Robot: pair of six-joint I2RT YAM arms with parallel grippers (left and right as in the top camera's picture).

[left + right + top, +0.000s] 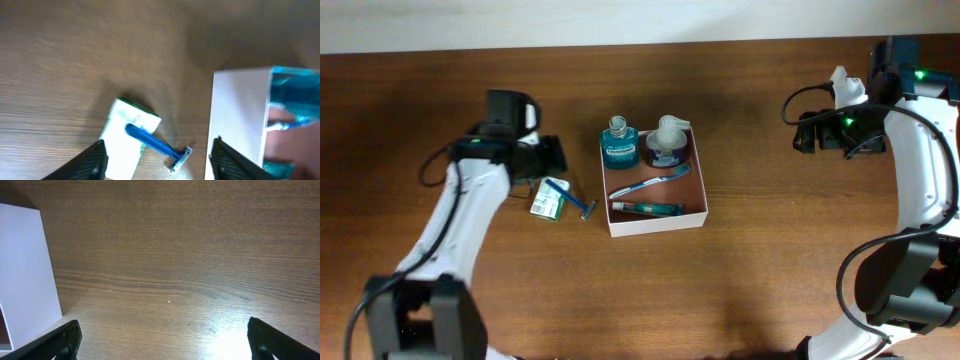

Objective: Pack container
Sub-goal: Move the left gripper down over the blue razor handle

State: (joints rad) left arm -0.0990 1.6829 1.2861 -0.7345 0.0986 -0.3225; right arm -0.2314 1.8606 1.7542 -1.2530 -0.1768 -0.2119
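The container (696,172), a shallow white-walled box with a reddish-brown inside, sits mid-table. In it are a blue bottle (619,145), a white-capped bottle (667,143), a toothbrush (650,183) and a tube (647,207). Just left of it lie a green-white packet (549,198) and a blue razor (582,206). My left gripper (555,157) hovers above them, open. In the left wrist view the razor (157,145) rests across the packet (127,135) between my spread fingers (92,162), beside the container's wall (235,115). My right gripper (805,132) is open and empty, well right of the container.
Bare wooden table (170,255) lies under my right gripper (172,345), with the container's white wall (25,275) at the left edge of that view. The table's far edge runs along the top of the overhead view.
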